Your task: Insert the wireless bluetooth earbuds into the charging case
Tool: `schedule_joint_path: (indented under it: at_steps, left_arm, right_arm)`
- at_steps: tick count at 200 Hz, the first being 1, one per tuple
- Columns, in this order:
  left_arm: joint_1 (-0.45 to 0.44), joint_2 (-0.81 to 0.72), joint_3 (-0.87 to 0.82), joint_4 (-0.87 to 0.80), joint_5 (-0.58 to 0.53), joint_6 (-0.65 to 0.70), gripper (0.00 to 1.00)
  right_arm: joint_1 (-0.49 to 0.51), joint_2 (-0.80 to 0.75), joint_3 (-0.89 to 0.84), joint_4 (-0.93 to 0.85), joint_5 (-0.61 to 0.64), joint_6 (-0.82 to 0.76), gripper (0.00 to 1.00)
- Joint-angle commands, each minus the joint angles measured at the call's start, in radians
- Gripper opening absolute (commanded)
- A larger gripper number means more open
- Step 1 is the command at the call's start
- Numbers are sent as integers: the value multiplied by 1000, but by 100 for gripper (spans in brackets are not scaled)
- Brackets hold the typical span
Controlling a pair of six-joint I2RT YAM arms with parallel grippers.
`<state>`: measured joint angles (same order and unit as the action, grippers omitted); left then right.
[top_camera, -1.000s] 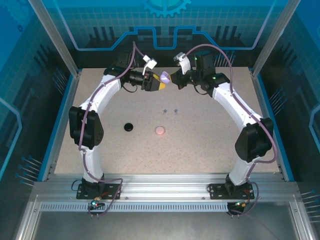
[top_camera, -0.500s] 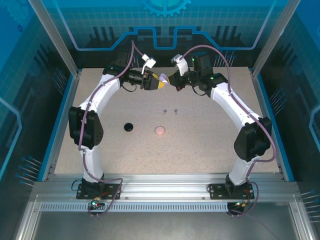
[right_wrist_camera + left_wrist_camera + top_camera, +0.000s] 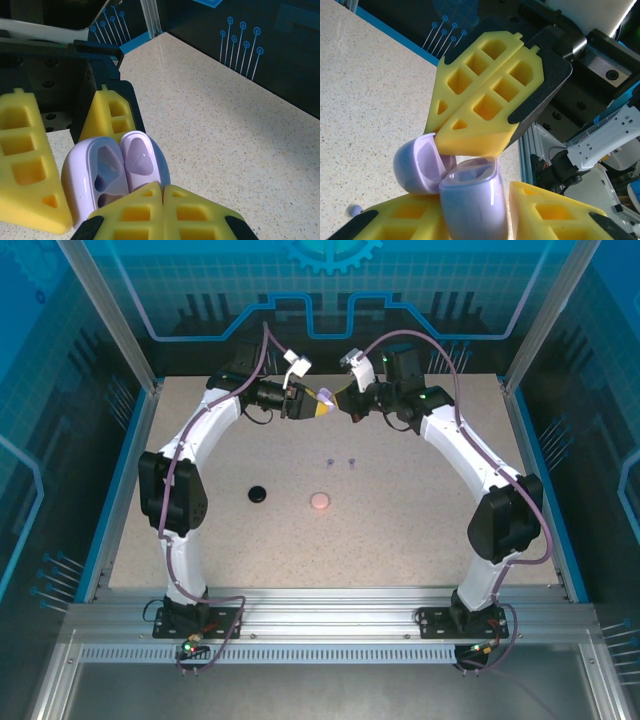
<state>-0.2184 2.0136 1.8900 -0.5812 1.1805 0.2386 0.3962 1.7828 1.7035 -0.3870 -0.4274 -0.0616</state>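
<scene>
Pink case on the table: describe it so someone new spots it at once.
Start at the speckled beige table. Near its middle, just nearer than two tiny purple earbuds, two small round cases lie apart. The pale pink round case is the right one, light where the black round case beside it is dark.

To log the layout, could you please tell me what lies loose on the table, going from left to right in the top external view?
black round case → pink round case → first purple earbud → second purple earbud
</scene>
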Motion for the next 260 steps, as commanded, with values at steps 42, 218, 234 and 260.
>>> schedule_joint_path:
  at_steps: [42,218,234,260]
  left_arm:
    - [7,9,30,-9,48,12,13]
    - [127,-470,-887,1454,-537,-842,8]
    - [125,-522,-936,1457,-589,-835,8]
    - [103,-613,-1002,1410,-672,-784,9]
  right_arm:
    - [30,15,50,-27,-8,-9,4]
    - [177,51,-67,-216,526,682,60]
    - [205,124,-8,-289,593,743,60]
    - [238,236,97,-385,663,811,58]
